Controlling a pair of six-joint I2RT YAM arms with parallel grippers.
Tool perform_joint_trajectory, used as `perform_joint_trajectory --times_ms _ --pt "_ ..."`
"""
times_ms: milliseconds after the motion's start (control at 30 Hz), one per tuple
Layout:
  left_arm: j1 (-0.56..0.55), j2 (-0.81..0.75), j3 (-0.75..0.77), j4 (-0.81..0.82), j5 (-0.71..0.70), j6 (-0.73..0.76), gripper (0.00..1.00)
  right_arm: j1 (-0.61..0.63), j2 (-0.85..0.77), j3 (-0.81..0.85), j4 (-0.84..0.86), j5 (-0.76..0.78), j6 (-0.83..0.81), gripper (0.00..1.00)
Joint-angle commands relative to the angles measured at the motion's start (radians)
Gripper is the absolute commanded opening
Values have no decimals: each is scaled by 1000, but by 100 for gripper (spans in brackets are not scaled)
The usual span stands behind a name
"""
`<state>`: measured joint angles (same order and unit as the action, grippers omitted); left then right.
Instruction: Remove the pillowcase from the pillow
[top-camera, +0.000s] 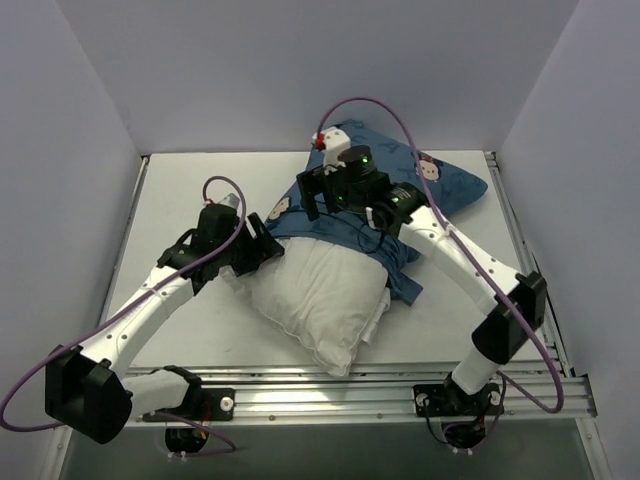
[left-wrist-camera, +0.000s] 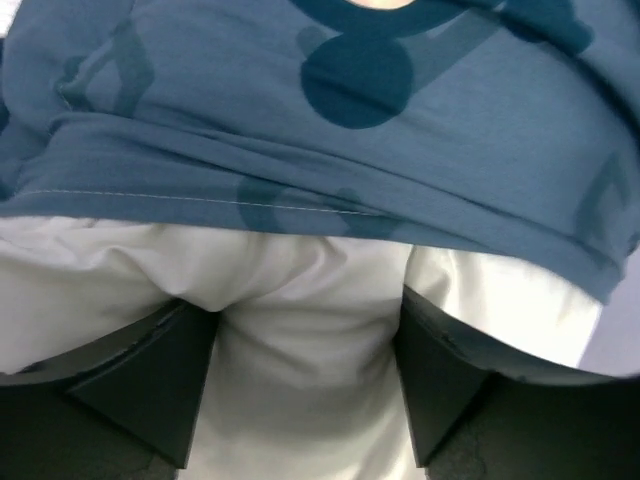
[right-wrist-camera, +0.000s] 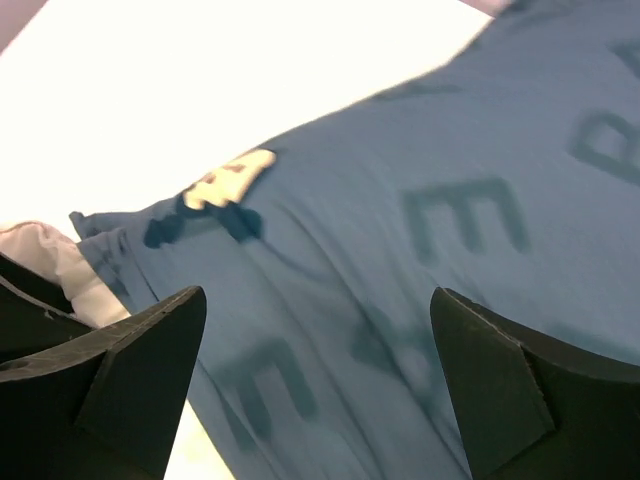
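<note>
The white pillow (top-camera: 320, 285) lies mid-table, its near half bare. The blue printed pillowcase (top-camera: 450, 185) covers its far half, bunched toward the back right. My left gripper (top-camera: 268, 240) is at the pillow's left edge; in the left wrist view the gripper (left-wrist-camera: 305, 305) is closing on a bulge of white pillow (left-wrist-camera: 300, 270), just below the pillowcase hem (left-wrist-camera: 300, 120). My right gripper (top-camera: 315, 200) hovers over the pillowcase's left part. In the right wrist view it (right-wrist-camera: 318, 295) is wide open above the blue fabric (right-wrist-camera: 450, 230), with a bit of the pillow (right-wrist-camera: 70, 270) at the left.
The white table (top-camera: 190, 190) is enclosed by pale walls on the left, back and right. A metal rail (top-camera: 400, 380) runs along the near edge by the arm bases. Purple cables (top-camera: 400, 120) loop above both arms.
</note>
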<state>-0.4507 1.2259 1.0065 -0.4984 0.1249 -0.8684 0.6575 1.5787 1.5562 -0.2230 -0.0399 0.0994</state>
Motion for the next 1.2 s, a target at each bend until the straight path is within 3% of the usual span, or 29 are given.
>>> perform_joint_trajectory --times_ms 0,67,100,167,200,300,433,533,633,667,733,1000,1167 --pt "-16 -39 -87 79 39 -15 74 54 102 120 -21 -17 -151 90" --pt "-16 -54 -120 95 41 -20 58 86 185 204 -44 -38 -179 91" --pt "-17 -57 -134 107 42 -21 45 97 211 232 -68 -40 -205 91" --pt "-20 -59 -161 116 41 -21 33 123 291 307 -107 -37 -225 93" --pt "-20 -59 -170 127 39 -20 21 128 315 330 -117 -37 -234 93" --pt "-22 -55 -192 147 36 -15 3 145 409 392 -160 -17 -262 94" --pt "-23 -55 -197 147 35 3 2 148 495 412 -214 23 -300 94" --pt "-28 -75 -189 124 27 23 2 149 529 389 -223 147 -314 85" --pt "-36 -118 -169 75 7 42 2 133 547 377 -208 291 -307 48" --pt "-39 -146 -160 61 -1 48 2 123 553 381 -199 317 -290 22" --pt "-55 -175 -129 2 -19 66 2 100 553 396 -188 394 -271 3" --pt "-177 -336 -37 -184 -83 78 2 -103 540 530 -170 606 -127 0" --pt "-207 -431 -5 -259 -90 65 2 -251 573 633 -243 629 12 0"
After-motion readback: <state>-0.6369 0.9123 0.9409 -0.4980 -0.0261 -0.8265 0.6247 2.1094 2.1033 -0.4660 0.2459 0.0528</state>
